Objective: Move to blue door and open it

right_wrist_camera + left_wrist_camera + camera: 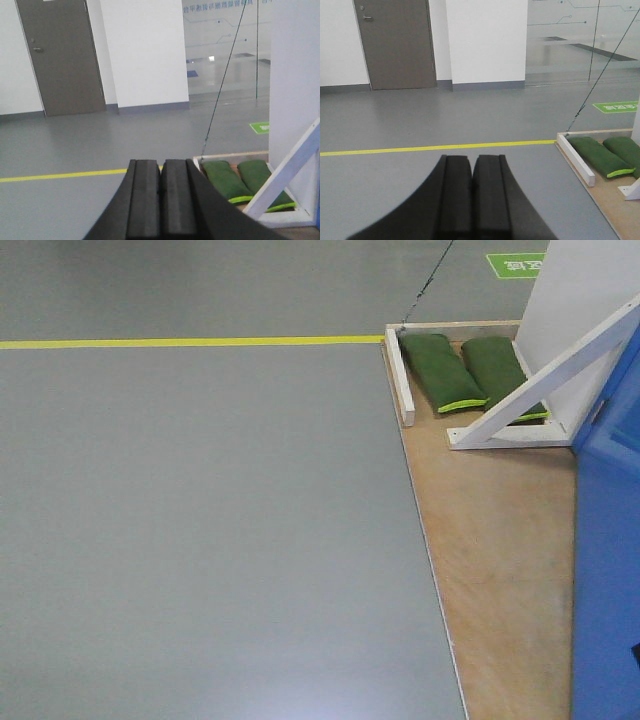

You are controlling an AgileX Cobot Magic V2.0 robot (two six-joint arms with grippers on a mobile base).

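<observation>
The blue door (606, 580) shows only as a glossy bright-blue panel at the right edge of the front view, standing on a plywood base (500, 540). Its lever handle and lock are out of view. It does not show in the left wrist view, and in the right wrist view only a thin blue sliver shows at the far right edge. My left gripper (472, 162) is shut and empty, pointing over grey floor. My right gripper (160, 165) is shut and empty, pointing towards the left corner of the base.
A white diagonal wooden brace (560, 370) props a white panel (575, 290) on the base. Two green sandbags (440, 370) lie behind a white rail (400, 375). A yellow floor line (190, 341) crosses the grey floor. A grey wall door (397, 45) stands far ahead.
</observation>
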